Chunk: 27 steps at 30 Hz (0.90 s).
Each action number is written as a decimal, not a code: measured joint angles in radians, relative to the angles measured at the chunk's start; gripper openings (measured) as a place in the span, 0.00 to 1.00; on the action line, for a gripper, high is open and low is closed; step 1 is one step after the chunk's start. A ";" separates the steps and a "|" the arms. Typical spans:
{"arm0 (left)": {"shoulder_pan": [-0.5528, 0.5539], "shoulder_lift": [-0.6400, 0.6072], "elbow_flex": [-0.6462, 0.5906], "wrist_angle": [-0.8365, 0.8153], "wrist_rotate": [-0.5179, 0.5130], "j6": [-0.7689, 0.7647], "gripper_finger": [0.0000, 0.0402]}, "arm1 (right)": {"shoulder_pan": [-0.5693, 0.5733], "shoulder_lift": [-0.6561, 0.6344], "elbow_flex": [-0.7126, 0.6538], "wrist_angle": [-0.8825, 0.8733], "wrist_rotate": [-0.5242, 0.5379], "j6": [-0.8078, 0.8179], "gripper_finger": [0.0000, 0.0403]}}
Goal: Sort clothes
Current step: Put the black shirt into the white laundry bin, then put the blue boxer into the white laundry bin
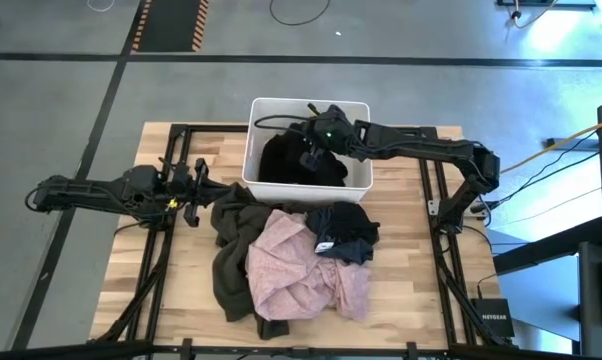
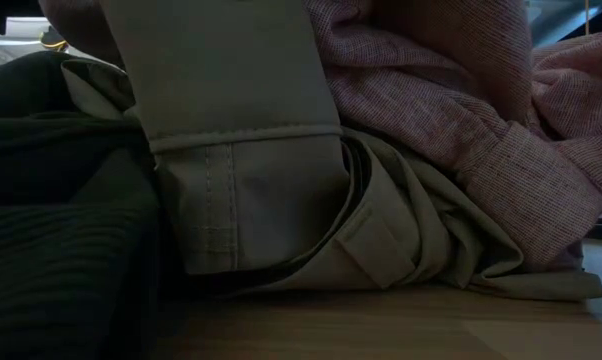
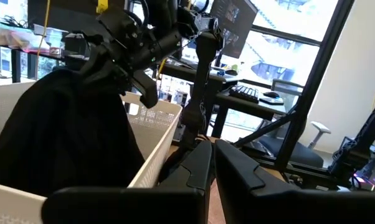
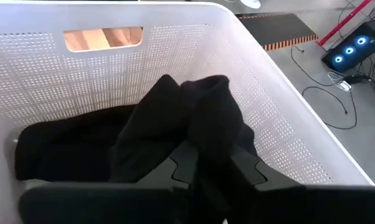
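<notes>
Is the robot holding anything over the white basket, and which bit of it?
The right gripper pinches a bunched fold of a black garment above the bin. The left gripper holds nothing.

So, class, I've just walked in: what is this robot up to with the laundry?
It is sorting clothes. The right hand is over the white bin with a black garment between its fingers, other black fabric already lying inside. The left hand waits at the table's left side. A pale pink shirt, an olive-grey garment and a dark blue-grey one remain piled on the table.
</notes>
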 joint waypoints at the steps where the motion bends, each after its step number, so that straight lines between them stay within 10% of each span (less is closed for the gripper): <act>1: 0.000 0.000 0.000 0.000 0.000 0.000 0.04 | 0.000 0.000 0.006 -0.003 -0.014 0.001 0.17; 15: 0.000 0.000 0.000 -0.024 0.000 -0.042 0.04 | 0.043 -0.003 0.301 -0.433 -0.041 0.044 0.53; 27: 0.000 0.000 0.000 -0.032 0.000 -0.064 0.04 | 0.341 -0.004 0.360 -0.568 -0.273 0.079 0.56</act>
